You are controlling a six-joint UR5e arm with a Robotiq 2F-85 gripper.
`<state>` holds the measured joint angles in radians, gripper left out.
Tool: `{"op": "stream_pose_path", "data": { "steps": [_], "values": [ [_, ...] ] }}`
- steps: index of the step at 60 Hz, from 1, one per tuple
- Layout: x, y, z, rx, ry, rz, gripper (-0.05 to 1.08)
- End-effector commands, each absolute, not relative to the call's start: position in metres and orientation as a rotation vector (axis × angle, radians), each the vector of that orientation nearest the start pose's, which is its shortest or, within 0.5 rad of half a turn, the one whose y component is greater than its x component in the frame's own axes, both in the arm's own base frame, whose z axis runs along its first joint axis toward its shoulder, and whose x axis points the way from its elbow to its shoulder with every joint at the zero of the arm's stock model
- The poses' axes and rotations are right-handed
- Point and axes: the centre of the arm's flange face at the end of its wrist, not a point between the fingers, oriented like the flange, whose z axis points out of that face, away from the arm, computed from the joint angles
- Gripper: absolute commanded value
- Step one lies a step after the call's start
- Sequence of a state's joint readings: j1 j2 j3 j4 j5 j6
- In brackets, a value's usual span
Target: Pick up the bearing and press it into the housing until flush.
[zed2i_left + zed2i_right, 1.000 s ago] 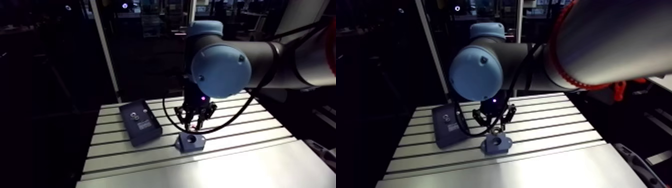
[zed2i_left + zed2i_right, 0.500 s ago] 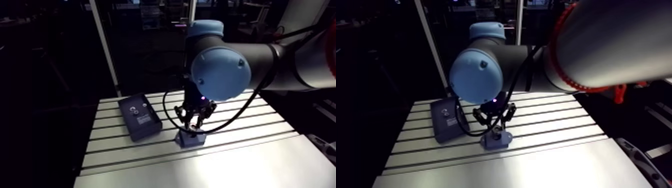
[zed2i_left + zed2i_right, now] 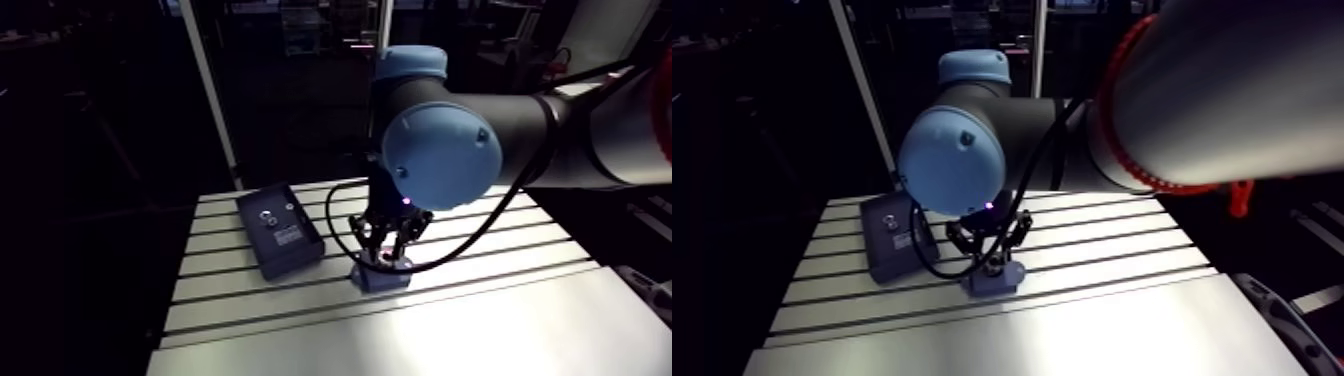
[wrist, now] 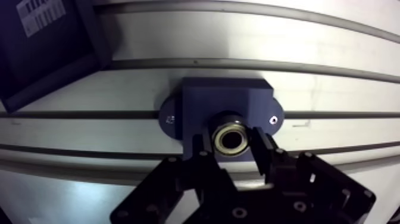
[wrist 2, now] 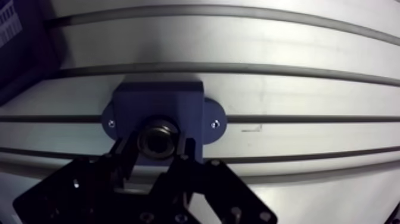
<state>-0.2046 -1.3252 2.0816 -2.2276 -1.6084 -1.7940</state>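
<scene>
Since the earlier pictures the hand (image 4: 231, 143) has come down. Before, it hung above the housing (image 4: 226, 95) with the open bore showing below it. Now, in the arm view, it sits low on the block and hides the bore. The housing and the dark labelled box (image 3: 280, 230) lie where they did on the slotted aluminium surface (image 4: 333, 89).

In the wrist view the bearing (image 4: 231, 138), a metal ring with a dark centre, sits squarely between the two fingers (image 4: 263, 149). They are closed narrowly against its sides, so the hand has hold of it. The bearing is at the mouth of the bore in the top of the dark blue housing. Whether it sits flush cannot be told. The box is beyond the housing, to one side and apart from it.
</scene>
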Motion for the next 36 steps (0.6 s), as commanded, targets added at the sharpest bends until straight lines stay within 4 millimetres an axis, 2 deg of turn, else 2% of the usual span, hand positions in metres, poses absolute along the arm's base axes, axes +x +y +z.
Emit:
{"op": "stream_pose_path", "data": {
  "steps": [1, 36],
  "values": [
    [-0.4936, -0.0302, 0.1940, -0.032, 3.031, 0.022, 0.61],
    [-0.4950, -0.0299, 0.1882, -0.034, 3.031, 0.022, 0.61]
  ]
}}
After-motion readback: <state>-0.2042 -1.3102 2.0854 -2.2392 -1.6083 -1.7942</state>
